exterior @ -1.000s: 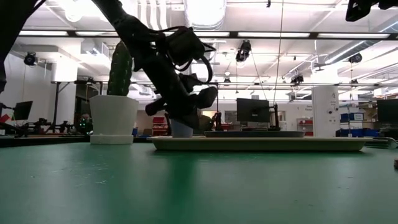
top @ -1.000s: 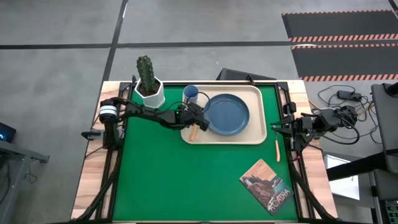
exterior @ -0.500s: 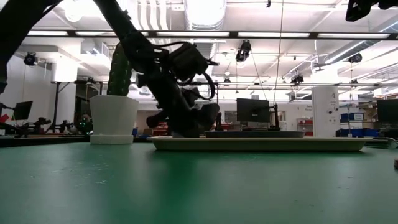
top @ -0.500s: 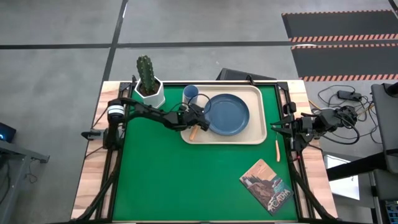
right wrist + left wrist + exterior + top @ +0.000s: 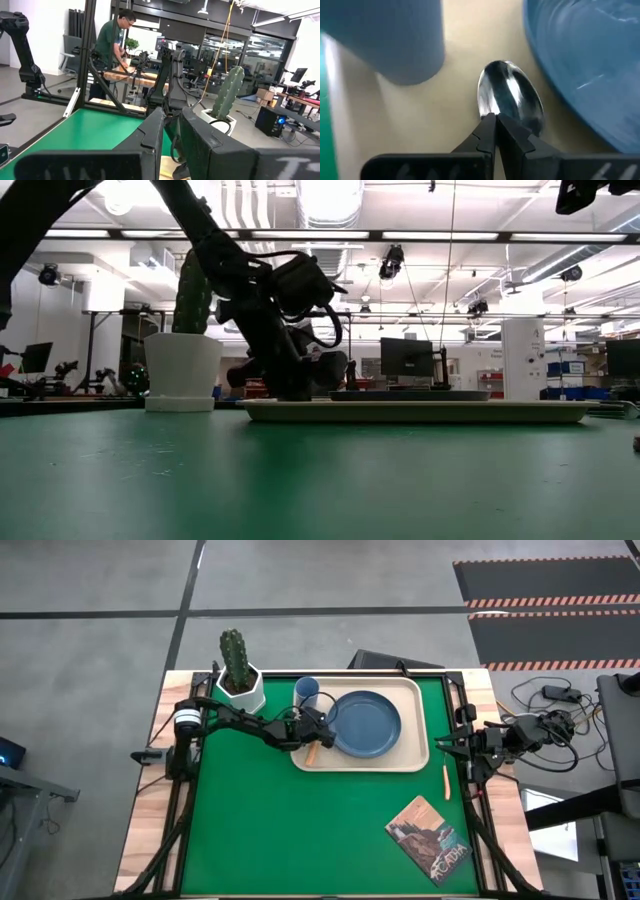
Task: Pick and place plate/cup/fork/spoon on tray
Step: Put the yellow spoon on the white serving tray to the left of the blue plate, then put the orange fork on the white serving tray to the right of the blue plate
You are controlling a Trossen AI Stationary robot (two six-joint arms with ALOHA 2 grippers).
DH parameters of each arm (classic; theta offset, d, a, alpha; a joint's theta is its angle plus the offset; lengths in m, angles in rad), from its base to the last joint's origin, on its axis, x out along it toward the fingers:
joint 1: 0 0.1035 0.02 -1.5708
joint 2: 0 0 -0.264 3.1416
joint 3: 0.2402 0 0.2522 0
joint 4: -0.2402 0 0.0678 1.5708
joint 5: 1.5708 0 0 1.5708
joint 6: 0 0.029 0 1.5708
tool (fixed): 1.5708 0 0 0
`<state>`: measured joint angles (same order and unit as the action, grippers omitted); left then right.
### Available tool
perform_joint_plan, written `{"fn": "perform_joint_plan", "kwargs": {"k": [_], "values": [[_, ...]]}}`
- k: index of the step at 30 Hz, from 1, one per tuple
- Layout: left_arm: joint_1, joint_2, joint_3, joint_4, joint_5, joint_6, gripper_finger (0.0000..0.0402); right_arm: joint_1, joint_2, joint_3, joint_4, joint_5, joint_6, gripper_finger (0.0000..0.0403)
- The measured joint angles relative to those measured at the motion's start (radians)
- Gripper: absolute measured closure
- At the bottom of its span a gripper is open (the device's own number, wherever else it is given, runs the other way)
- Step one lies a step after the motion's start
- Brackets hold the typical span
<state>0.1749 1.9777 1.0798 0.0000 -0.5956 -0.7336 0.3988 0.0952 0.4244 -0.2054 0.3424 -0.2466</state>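
Spoon [image 5: 510, 97] lies on the tray [image 5: 410, 762], in the strip of bare tray floor between the cup [image 5: 306, 691] and the plate [image 5: 365, 723]; its orange handle shows in the high view at the tray's left end, pointing toward the near rim; the bowl points toward the cup, just beside the plate's rim but, as far as the left wrist view shows, not on it.

Left gripper [image 5: 312, 730] sits low over the spoon, its fingers [image 5: 490, 132] pressed together at the neck of the spoon; whether they pinch the handle or are merely closed above it cannot be told, since the handle is hidden beneath them; the spoon appears to rest on the tray floor, so the judgement is that placement is at or near its end, with release the next action.

Plate occupies the tray's centre and cup its far left corner; both upright, apart from each other.

Fork [image 5: 446, 780] lies off the tray, on the table at the mat's right edge, near the right gripper [image 5: 447, 748]; this arm waits at the right edge, its fingers nearly closed with a narrow gap, holding nothing; the fork is probably its remaining item.

A cactus pot [image 5: 241, 690] and a booklet [image 5: 428, 838] are not part of the task.
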Motion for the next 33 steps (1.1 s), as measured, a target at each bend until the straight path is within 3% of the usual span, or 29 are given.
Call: {"fn": "perform_joint_plan", "kwargs": {"k": [17, 33], "values": [[-0.008, -0.038, 0.0, -0.129, -0.004, -0.021, 0.0401, 0.0, 0.0, 0.0, -0.003, 0.0, 0.0, 0.0351], [-0.04, -0.074, 0.0, -0.123, -0.02, 0.014, 0.0401, 0.0, 0.006, 0.0, 0.001, 0.0, 0.008, 0.0351]]}}
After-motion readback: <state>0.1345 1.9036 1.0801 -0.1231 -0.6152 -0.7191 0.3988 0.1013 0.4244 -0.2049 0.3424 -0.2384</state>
